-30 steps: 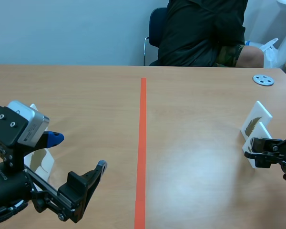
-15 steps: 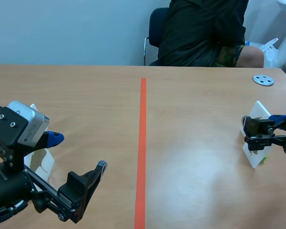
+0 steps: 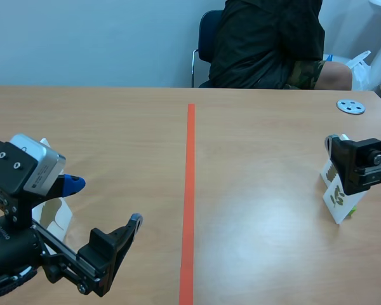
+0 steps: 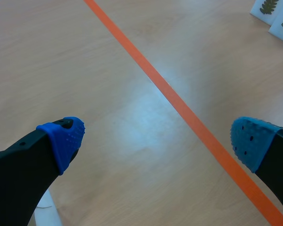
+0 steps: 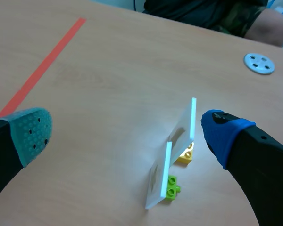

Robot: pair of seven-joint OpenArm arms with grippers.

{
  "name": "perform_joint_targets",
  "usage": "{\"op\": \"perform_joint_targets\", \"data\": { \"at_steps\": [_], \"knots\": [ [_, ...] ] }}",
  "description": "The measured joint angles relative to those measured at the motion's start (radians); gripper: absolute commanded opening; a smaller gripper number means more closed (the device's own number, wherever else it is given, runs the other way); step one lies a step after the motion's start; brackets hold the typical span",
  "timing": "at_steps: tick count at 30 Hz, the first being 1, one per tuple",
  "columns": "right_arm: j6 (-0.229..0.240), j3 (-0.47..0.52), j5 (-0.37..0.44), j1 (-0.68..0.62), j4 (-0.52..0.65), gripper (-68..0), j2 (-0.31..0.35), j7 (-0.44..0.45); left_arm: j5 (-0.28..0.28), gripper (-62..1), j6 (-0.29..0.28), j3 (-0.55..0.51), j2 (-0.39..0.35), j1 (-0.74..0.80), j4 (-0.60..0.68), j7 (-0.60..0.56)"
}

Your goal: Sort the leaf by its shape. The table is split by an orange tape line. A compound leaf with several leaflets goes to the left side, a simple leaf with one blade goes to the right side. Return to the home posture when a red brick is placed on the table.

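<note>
both leaf cards (image 5: 156,181) stand upright, leaning, edge-on to right gripper (image 5: 127,129)

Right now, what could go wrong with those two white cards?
1. The open right fingers sit close to two tilted cards. The near card and the far card stand close together, so a grab might catch both.
2. The near card stands on only a small green brick, so a bump could tip it.
</note>
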Motion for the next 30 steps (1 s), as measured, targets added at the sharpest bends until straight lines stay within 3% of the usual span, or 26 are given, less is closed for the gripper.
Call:
{"op": "perform_joint_targets", "data": {
  "at_steps": [2,4,10,19,24,26,30],
  "knots": [
    [0.048,0.0,0.01,0.0,0.015,0.4,0.001,-0.064,0.0,1.4,0.0,0.0,0.0,0.0,0.0,0.0],
    [0.064,-0.006,0.024,0.0,0.026,0.4,0.0,-0.088,0.0,1.4,0.0,0.0,0.0,0.0,0.0,0.0],
    [0.056,-0.087,0.043,0.0,0.027,0.4,0.025,-0.087,0.0,1.4,0.0,0.0,0.0,0.0,0.0,0.0],
    [0.056,-0.346,0.042,0.001,0.027,0.4,0.146,-0.072,0.0,1.4,0.0,0.0,0.0,0.0,0.0,0.0],
    [0.05,-0.394,0.043,0.003,0.027,0.4,0.165,-0.086,0.0,1.4,0.0,0.0,0.0,0.0,0.0,0.0],
    [0.048,-0.394,0.065,0.003,0.027,0.4,0.152,-0.118,0.0,1.4,0.0,0.0,0.0,0.0,0.0,0.0],
    [0.045,-0.394,0.113,-0.002,0.029,0.4,0.111,-0.266,0.0,1.4,0.0,0.0,0.0,0.0,0.0,0.0]
  ]
}}
